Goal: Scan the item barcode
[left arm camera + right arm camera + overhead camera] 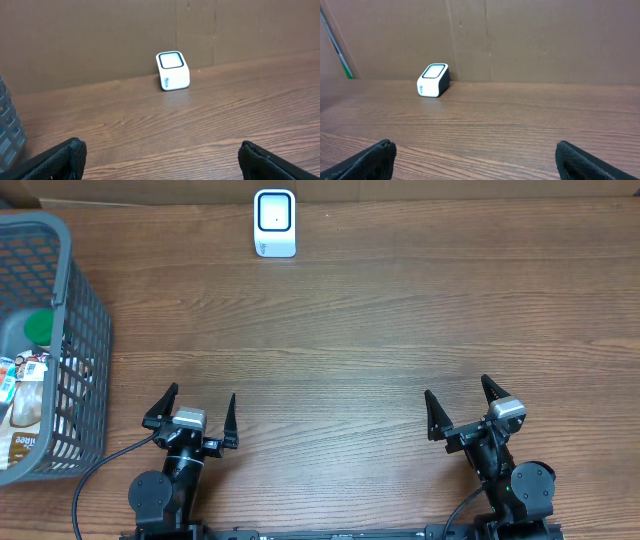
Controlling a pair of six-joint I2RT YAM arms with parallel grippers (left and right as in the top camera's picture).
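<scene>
Overhead: the packets [24, 408] you'd scan are in the basket [66, 275] at far left, well apart from the scanner [274, 222] at the back edge. I'd worry about the left gripper [202, 395] snagging the mesh wall or grabbing a packet barcode-side down. The left gripper and right gripper [457, 387] are both spread wide, holding and touching nothing.

Left wrist: fingers [57, 160] far apart, with the scanner [173, 70] straight ahead.

Right wrist: the fingers [372, 160] are wide and the scanner [433, 79] is off to the left.
</scene>
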